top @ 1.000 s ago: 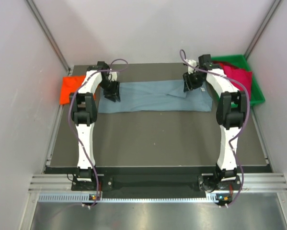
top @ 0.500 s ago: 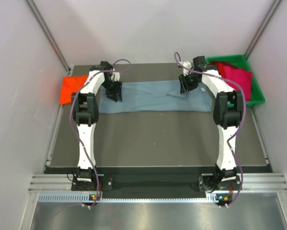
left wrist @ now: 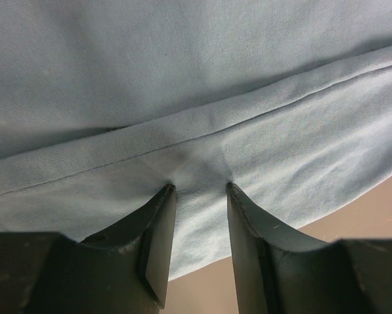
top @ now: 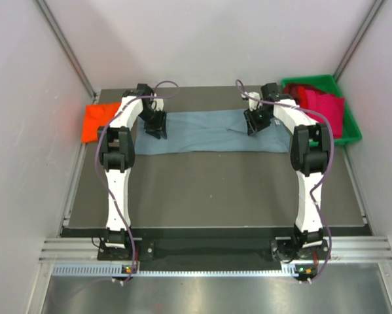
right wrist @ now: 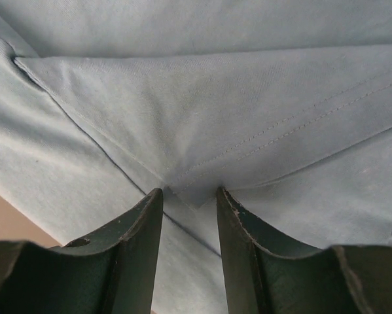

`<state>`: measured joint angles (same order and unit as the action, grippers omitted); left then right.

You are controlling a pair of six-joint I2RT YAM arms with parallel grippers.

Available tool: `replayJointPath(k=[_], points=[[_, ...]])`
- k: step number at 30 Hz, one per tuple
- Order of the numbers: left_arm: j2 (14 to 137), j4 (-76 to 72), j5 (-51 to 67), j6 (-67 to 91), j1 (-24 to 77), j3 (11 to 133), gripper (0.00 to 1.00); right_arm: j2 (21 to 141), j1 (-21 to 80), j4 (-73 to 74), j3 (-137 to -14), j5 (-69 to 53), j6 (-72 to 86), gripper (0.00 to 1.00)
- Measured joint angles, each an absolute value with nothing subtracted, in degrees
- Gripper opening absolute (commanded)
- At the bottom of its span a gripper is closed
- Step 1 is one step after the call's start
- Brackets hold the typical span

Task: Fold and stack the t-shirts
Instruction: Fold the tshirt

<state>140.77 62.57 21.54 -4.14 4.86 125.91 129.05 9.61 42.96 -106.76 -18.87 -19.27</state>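
while the slate blue-grey t-shirt [top: 202, 134] is lying in a long flat strip to the left of the green bin [top: 354, 125], the left gripper [left wrist: 199, 186] is part open over its seamed edge at the end farthest from the bin, and the right gripper [right wrist: 190, 191] is part open at a folded corner nearer the bin.

Right pincer [top: 253, 127] lowered onto blue-grey t-shirt [top: 202, 134]
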Motion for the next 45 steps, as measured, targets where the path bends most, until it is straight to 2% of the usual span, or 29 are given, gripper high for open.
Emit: replayJointPath(k=[6, 7, 8, 11, 15, 22, 27, 30, 31, 32, 34, 38, 45], points=[[140.77, 62.57, 21.56, -4.14, 4.86, 125.91, 0.42, 129.05, 9.61, 42.85, -106.54, -18.2, -19.49, 0.35], [140.77, 62.57, 21.56, -4.12, 4.86, 125.91, 0.42, 129.05, 9.61, 42.87, -106.52, -18.06, -19.55, 0.32], [140.77, 62.57, 21.56, -4.12, 4.86, 125.91, 0.42, 129.05, 9.63, 42.87, -106.5, -18.02, -19.7, 0.25], [140.77, 62.57, 21.56, -4.12, 4.86, 125.91, 0.42, 129.05, 9.63, 42.85, -106.5, -17.96, -20.1, 0.12], [140.77, 62.57, 21.56, -4.12, 4.86, 125.91, 0.42, 129.05, 9.76, 42.83, -106.5, -17.76, -20.18, 0.0], [140.77, 62.57, 21.54, -4.12, 4.86, 125.91, 0.42, 129.05, 9.76, 42.85, -107.15, -17.34, -20.18, 0.0], [140.77, 62.54, 21.54, -4.1, 4.86, 125.91, 0.42, 129.05, 9.87, 42.68, -112.71, -16.43, -20.12, 0.0], [140.77, 62.54, 21.47, -4.1, 4.91, 125.91, 0.42, 129.05, 10.15, 41.47, -116.88, -16.01, -20.27, 0.02], [140.77, 62.57, 21.41, -4.12, 4.93, 125.91, 0.42, 129.08, 10.31, 41.15, -117.91, -15.86, -20.36, 0.07], [140.77, 62.54, 21.34, -4.12, 4.97, 125.91, 0.42, 129.16, 10.52, 40.75, -118.91, -15.68, -20.45, 0.29], [140.77, 62.54, 21.17, -4.12, 5.06, 125.91, 0.42, 129.99, 11.14, 40.27, -120.86, -15.16, -20.53, 0.39], [140.77, 62.54, 20.91, -4.14, 5.19, 125.89, 0.42, 132.77, 13.15, 38.83, -122.37, -13.43, -20.95, 0.43], [140.64, 62.46, 20.67, -4.14, 5.26, 125.69, 0.44, 132.42, 14.74, 38.54, -118.41, -11.73, -20.36, 0.43]])
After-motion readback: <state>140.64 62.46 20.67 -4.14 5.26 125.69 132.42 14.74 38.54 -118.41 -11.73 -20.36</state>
